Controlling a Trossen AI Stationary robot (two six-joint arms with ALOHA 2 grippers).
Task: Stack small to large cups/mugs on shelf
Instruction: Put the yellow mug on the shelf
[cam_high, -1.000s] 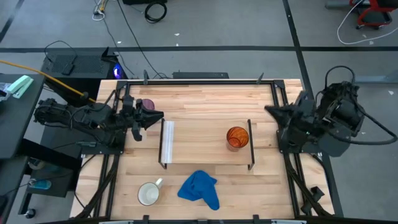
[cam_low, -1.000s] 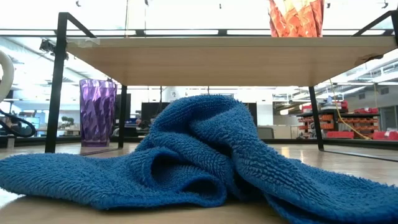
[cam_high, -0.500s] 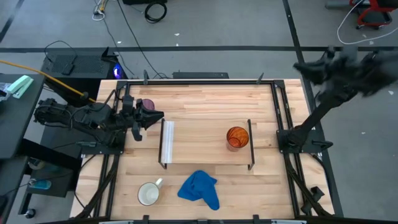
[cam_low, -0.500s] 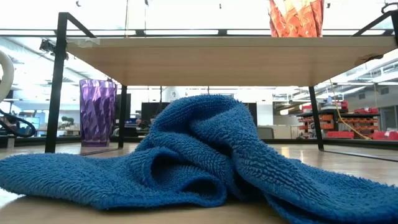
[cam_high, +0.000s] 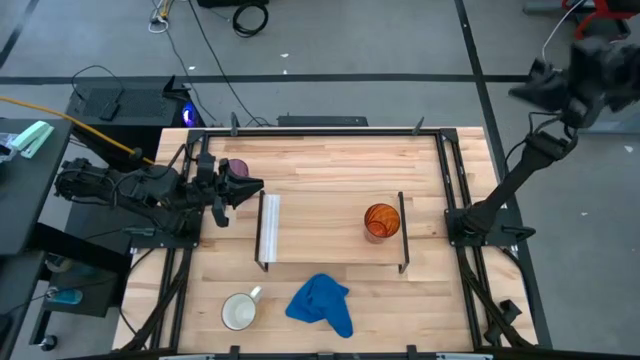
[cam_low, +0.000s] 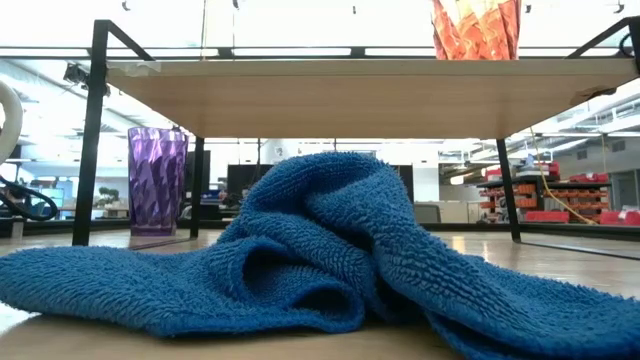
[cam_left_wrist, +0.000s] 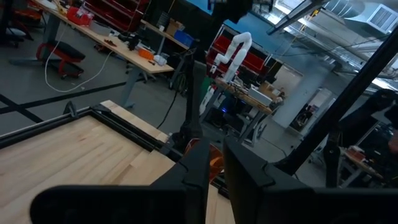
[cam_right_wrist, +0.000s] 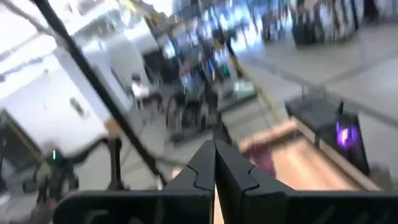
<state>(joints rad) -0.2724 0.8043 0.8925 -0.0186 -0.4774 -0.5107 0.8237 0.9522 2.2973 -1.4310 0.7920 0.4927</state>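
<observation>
From the high view I see my left gripper (cam_high: 250, 186) at the counter's (cam_high: 330, 155) left edge, its tip well higher than the translucent purple cup (cam_high: 236, 167), which stands upright on the counter next to the shelf's white-strip end. In the left wrist view the left fingers (cam_left_wrist: 198, 165) sit close with only a narrow slit between them, holding nothing. They do not touch the purple cup.

My right arm is swung up and away, beyond the counter's far right corner, its gripper (cam_high: 535, 83) out over the floor. In the right wrist view the right fingers (cam_right_wrist: 205, 163) are pressed together with nothing between them.

The shelf (cam_high: 320, 232) sits mid-counter on thin black legs. The translucent orange cup (cam_high: 381, 221) stands upright on it, near the right end; the low view shows the cup's base on the board. The white mug (cam_high: 238, 311) rests on the counter near the front left, apart from the shelf, handle pointing back and to the right. A crumpled blue cloth (cam_high: 322, 303) lies just beside the mug, in front of the shelf, and fills most of the low view.
</observation>
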